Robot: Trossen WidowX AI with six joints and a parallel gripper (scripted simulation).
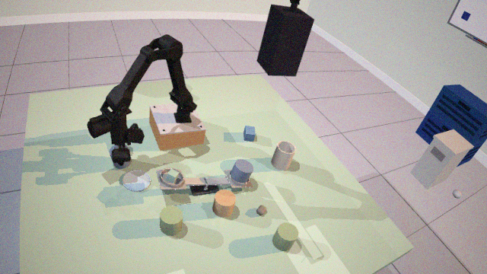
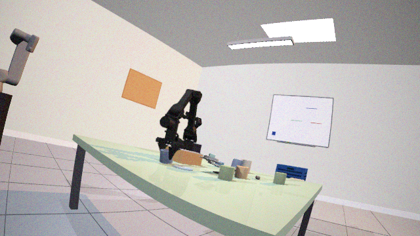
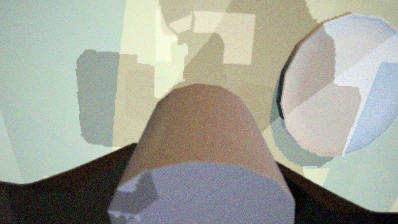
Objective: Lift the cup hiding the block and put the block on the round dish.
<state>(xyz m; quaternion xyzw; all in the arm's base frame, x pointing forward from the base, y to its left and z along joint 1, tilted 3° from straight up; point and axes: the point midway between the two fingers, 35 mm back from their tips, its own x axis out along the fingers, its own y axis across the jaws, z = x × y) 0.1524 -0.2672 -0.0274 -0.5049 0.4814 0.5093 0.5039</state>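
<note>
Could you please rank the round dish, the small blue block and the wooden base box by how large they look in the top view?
1. Base box
2. Dish
3. Blue block
</note>
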